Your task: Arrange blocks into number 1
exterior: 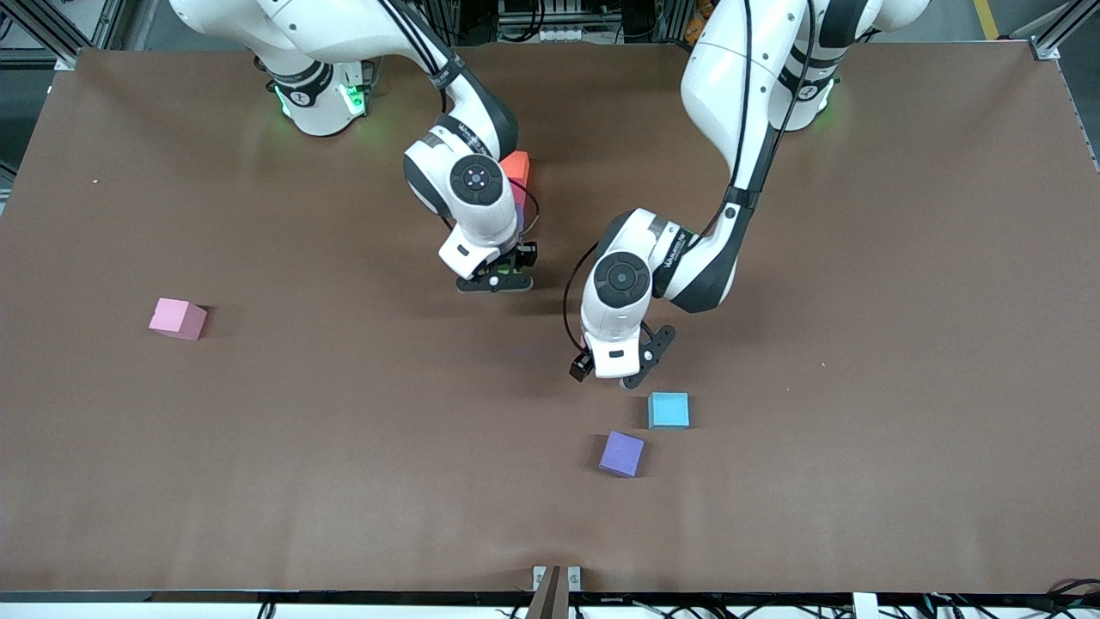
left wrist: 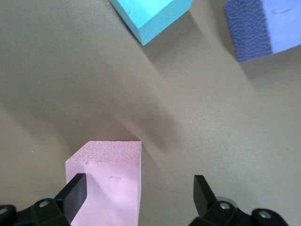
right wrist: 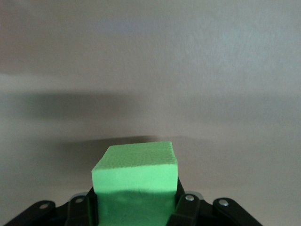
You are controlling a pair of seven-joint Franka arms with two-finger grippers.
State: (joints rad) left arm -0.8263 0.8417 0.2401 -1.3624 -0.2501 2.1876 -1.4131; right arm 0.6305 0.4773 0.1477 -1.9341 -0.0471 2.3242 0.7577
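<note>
My right gripper (right wrist: 136,203) is shut on a green block (right wrist: 135,173); in the front view the hand (exterior: 497,277) hides that block. It is low over the table, just nearer the camera than an orange block (exterior: 516,163), whose neighbours the arm mostly covers. My left gripper (left wrist: 139,195) is open above a pink block (left wrist: 106,183), which lies partly under one finger with a wide gap to the other. The left hand (exterior: 614,368) covers that block in the front view. A light blue block (exterior: 669,410) and a purple block (exterior: 621,453) lie just nearer the camera.
A second pink block (exterior: 178,318) lies alone toward the right arm's end of the table. The light blue block (left wrist: 150,16) and the purple block (left wrist: 263,26) also show in the left wrist view. Brown table surface (exterior: 859,344) spreads around.
</note>
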